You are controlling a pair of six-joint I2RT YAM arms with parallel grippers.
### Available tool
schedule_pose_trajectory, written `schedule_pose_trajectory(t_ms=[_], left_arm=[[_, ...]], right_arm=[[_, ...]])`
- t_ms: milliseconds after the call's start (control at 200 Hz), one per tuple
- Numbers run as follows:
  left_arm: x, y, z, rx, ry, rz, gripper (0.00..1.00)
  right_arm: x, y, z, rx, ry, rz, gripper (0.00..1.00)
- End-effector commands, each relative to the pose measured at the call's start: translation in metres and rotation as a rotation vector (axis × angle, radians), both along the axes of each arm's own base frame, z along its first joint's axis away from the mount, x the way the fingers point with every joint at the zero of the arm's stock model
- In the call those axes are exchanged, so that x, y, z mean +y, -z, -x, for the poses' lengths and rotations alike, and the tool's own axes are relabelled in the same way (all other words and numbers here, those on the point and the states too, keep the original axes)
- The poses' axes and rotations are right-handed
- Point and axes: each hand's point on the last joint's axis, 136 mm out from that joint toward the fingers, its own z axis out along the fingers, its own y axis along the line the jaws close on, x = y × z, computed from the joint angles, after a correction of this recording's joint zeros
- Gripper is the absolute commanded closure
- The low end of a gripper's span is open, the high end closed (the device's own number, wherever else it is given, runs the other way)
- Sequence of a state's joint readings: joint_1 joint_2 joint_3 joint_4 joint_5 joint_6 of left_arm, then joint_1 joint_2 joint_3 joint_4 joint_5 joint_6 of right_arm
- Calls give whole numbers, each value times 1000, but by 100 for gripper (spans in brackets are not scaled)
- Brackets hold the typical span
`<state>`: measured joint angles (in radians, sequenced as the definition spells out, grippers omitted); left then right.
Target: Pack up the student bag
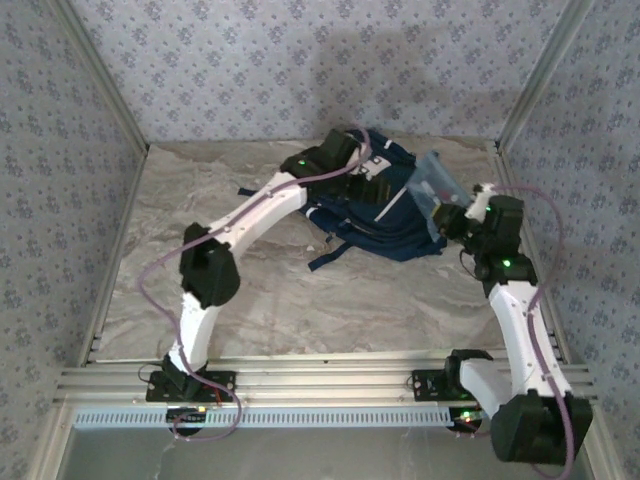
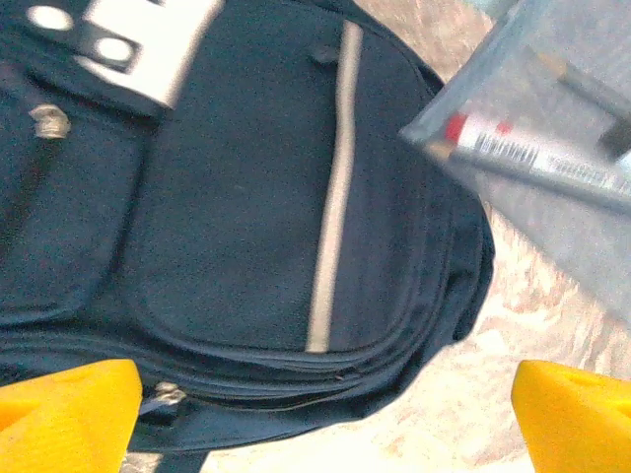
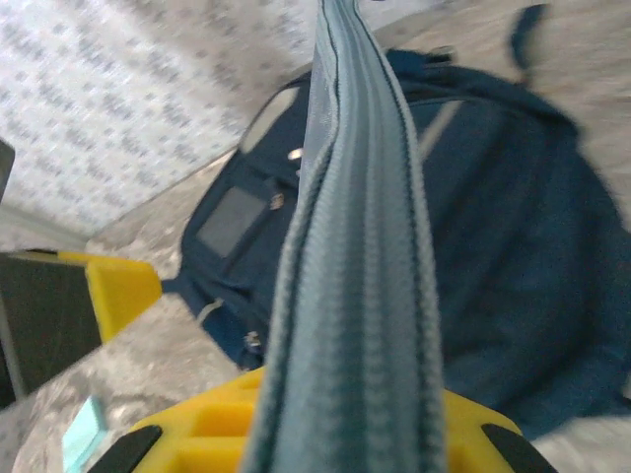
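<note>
Pencil pouch (image 3: 345, 276): soft, flat, translucent grey-blue plastic with a ribbed zip tape along its upper edge. Pens (image 2: 532, 153) with printed barrels show through the wall. The right pincer (image 3: 340, 419) has its yellow fingers clamped on the zip edge and holds the pouch raised at the bag's right edge, presumably ready for insertion.

Student bag (image 1: 385, 215): navy woven fabric with a rounded dome outline, a white trim stripe (image 2: 335, 187), a grey square front panel (image 3: 232, 222) and a metal zip pull (image 2: 163, 396). Dark straps (image 1: 335, 250) trail toward the near side. It lies front face up at the far middle of the surface (image 1: 300, 290), between the two arms. No open compartment is evident, and the zip lines seen from the left wrist look closed, so an opening step is probably outstanding.

Left pincer (image 2: 315, 424): yellow fingers spread wide and holding nothing. It hovers over the bag's front pocket, likely placed to take a zip pull or lift fabric.

Surface: hard, beige, marbled pattern.
</note>
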<state>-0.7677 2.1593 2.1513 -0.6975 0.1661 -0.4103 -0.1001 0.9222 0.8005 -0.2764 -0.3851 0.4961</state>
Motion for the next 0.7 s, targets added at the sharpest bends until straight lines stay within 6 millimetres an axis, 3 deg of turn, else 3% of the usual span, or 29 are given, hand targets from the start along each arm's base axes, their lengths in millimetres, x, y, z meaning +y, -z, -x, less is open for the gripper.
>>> schedule_pose_trajectory(t_ms=[0,170,290,515,695], left_arm=[[-11,16,15,-11,164,-137,5],[-43,33,14,-80,248,-199,6],[-52,53,9,-119,255,-249,6],[-54,105,10,-174,280,-431,6],[-53,126,-1,-198,239,-475,6]], right_arm=[[-24,26,23,102,58,-37,90],[-61,34,34,96,193,-127,90],[-75,34,38,71,243,-157,90],[-76,29,36,46,239,-179,90],[-73,31,37,50,230,-192,90]])
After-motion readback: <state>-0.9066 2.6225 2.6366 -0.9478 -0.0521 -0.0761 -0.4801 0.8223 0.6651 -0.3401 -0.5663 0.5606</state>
